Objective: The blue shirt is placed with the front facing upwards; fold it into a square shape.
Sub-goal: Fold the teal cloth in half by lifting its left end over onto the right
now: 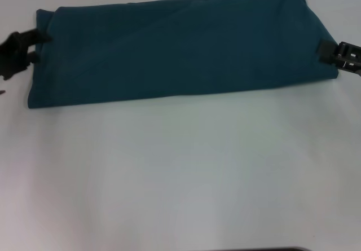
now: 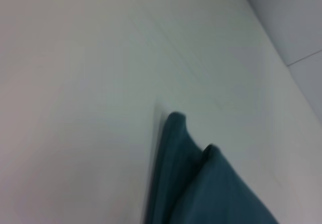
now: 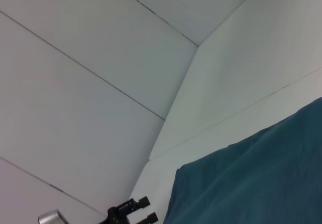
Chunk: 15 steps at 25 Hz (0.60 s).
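Item: shirt [image 1: 180,48], dark teal, folded to 1 long band, plain side up, no lettering showing. Lies across the far part of the white table [image 1: 180,177], long axis running left to right, right end slightly farther from the robot.

Left gripper [image 1: 35,47]: at the band's left short edge, 2 fingers spread apart, tips touching or just at the cloth; no cloth seen pinched between them. It also shows far off in the right wrist view.

Right gripper [image 1: 330,53]: at the right short edge, held above the cloth's end; whether its fingers are parted or clamped cannot be told.

Key relation: each end lies inward from its own gripper. Judged next: bring 1 short end along the long axis over the other to make the square.
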### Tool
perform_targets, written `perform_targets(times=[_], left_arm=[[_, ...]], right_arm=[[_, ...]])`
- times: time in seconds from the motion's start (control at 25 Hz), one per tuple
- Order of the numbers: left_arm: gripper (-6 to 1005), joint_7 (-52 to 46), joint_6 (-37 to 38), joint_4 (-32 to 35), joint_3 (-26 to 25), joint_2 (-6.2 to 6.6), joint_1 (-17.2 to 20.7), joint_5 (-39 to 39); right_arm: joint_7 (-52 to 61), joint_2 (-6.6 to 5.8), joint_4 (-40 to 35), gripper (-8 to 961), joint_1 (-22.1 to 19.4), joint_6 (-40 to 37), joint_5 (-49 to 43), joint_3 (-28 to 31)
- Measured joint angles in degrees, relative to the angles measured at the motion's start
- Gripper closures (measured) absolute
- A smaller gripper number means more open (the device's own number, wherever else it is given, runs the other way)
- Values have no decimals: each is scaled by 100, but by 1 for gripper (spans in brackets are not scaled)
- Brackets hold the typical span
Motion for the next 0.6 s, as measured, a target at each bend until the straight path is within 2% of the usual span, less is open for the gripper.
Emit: perform_targets(times=[0.2,0.24,0.32,0.44,0.52,0.56,0.6], left_arm=[[355,-201,141,-252,28,84,-5,38],[355,-224,167,-253,41,120,-19,55],[355,-310,295,-212,73,276,-105,170],[355,-539,807,10,210,737,-384,628],[355,-642,1290,201,368,1111,-640,970],[355,-642,1465,234,466,1237,-762,1125],[355,-615,1551,201,554,1298,-841,1271]], right_arm=[[4,-3,0,53,-4,-8,0,3],[4,-5,0,53,-4,-10,0,3],[4,-16,0,53,-8,-10,0,-9],[11,-45,0,53,-7,-8,-45,-55],[37,-56,0,53,27,-8,-158,-48],[53,-57,0,53,42,-5,-188,-47],[66,-59,0,53,56,7,-218,-44]])
